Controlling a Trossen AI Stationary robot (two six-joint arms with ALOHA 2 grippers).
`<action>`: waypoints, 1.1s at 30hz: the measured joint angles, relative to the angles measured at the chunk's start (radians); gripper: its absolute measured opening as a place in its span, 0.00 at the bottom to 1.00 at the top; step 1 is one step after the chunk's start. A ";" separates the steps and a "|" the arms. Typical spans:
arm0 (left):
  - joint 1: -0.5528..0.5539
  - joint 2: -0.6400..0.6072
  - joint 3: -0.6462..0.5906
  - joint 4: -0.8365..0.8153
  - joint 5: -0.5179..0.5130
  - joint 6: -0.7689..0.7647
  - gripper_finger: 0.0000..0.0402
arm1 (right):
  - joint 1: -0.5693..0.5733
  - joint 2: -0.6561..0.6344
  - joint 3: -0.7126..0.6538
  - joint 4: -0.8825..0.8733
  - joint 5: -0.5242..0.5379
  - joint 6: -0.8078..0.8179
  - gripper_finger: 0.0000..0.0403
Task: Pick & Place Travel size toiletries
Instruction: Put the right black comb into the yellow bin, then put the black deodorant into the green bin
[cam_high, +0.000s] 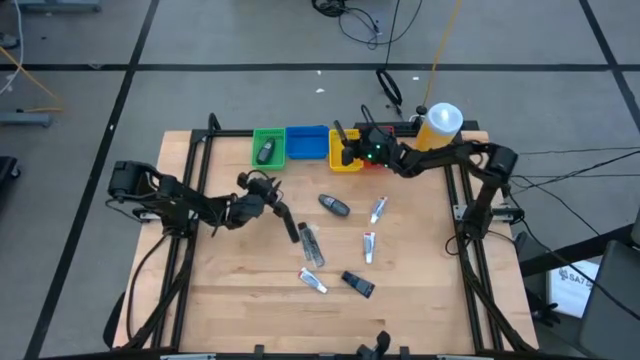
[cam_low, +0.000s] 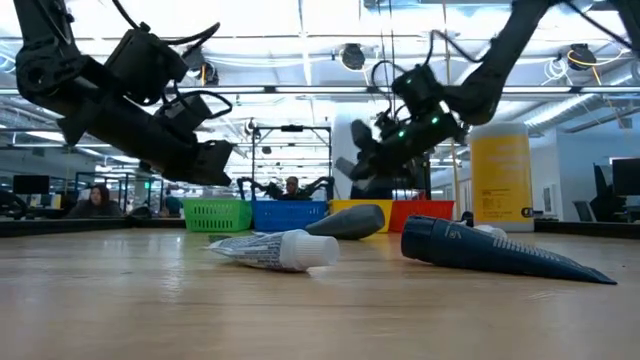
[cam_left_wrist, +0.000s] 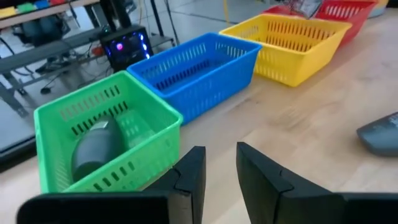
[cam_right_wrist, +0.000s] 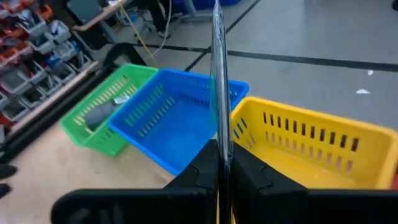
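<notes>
We saw six toiletries loose mid-table: nearest, a black tube (cam_high: 357, 284) and a white tube (cam_high: 313, 281), then a clear-dark bottle (cam_high: 311, 244), a white sachet (cam_high: 369, 246), another sachet (cam_high: 378, 209) and a dark grey bottle (cam_high: 334, 205). Left gripper (cam_high: 291, 230) hovered over the table left of them, fingers slightly apart, empty. Farther back, a grey bottle (cam_left_wrist: 96, 147) lay in the green bin (cam_high: 268, 147). Right gripper (cam_right_wrist: 221, 163) was clamped on a thin flat sachet (cam_right_wrist: 219, 74) above the yellow bin (cam_right_wrist: 311, 149).
</notes>
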 joint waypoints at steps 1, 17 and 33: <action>0.000 0.000 0.000 -0.006 0.000 -0.011 0.23 | 0.000 0.017 0.009 -0.005 0.000 0.000 0.02; -0.020 0.001 0.000 -0.034 0.001 -0.005 0.23 | 0.004 0.068 0.047 -0.133 0.048 0.006 0.18; -0.020 0.000 0.001 0.082 0.063 0.184 0.23 | 0.095 -0.111 0.039 -0.122 -0.162 -0.376 0.49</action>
